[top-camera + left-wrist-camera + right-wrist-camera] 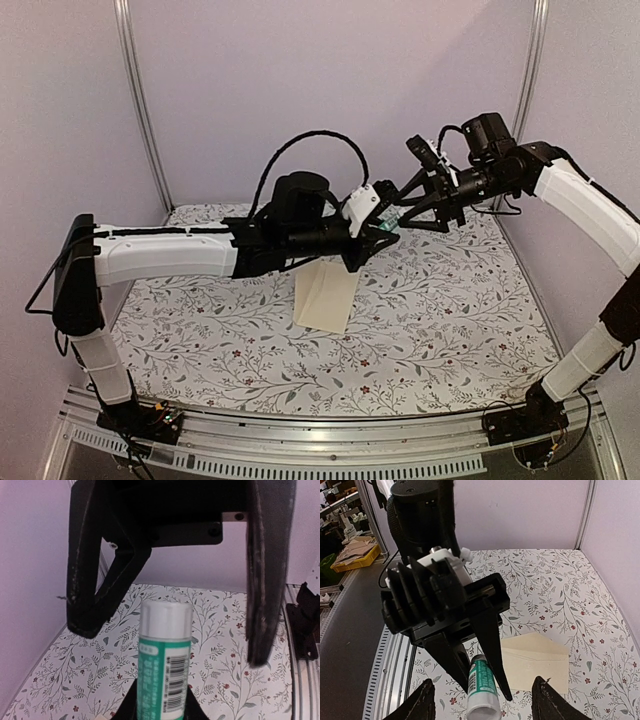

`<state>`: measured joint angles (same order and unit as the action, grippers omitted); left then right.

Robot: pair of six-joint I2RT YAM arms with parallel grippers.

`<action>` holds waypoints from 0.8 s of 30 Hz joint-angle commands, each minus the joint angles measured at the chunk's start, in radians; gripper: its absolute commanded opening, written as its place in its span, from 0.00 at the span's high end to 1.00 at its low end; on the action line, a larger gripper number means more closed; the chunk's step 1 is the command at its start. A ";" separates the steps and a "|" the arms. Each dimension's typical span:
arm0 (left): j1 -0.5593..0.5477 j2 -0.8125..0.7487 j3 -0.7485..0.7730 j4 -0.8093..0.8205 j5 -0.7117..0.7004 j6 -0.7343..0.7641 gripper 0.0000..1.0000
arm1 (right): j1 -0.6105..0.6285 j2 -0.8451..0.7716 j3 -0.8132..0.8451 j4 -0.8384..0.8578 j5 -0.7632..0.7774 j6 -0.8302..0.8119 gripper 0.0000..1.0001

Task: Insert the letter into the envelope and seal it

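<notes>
Above the middle of the flower-patterned tabletop (450, 300) the two arms meet nose to nose, the left reaching in from 9 o'clock and the right from 3 o'clock. The left end effector (382, 233) is clamped narrow on a glue stick (165, 670), gripping the green-labelled barrel so that the white cap (166, 617) sticks out toward the other arm. The right end effector (172, 640) stands wide, holding nothing. In the left wrist view its two black fingers (82, 580) flank the cap at 9 and 3 o'clock, both apart from it. The envelope (540, 667) lies flat on the tabletop just under the two end effectors, at 7 to 8 o'clock from them in the overhead view, and nothing is touching it. In the right wrist view it sits at about 2 o'clock from the glue stick, with a shallow triangular flap showing along its far long edge.
</notes>
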<state>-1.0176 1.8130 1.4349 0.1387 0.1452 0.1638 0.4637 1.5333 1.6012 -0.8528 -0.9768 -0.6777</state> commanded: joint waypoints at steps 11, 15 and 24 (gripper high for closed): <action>0.011 -0.003 0.035 0.068 0.064 -0.023 0.85 | 0.023 0.045 0.006 -0.049 -0.102 -0.024 0.57; 0.013 -0.001 0.033 0.079 0.065 -0.031 0.85 | 0.026 0.049 0.006 -0.052 -0.109 -0.029 0.62; 0.022 0.010 0.039 0.100 0.079 -0.053 0.84 | 0.028 0.044 0.004 -0.038 -0.116 -0.025 0.73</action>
<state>-1.0134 1.8133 1.4410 0.1970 0.2070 0.1280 0.4847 1.5730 1.6012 -0.8906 -1.0595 -0.6968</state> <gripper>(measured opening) 0.177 0.286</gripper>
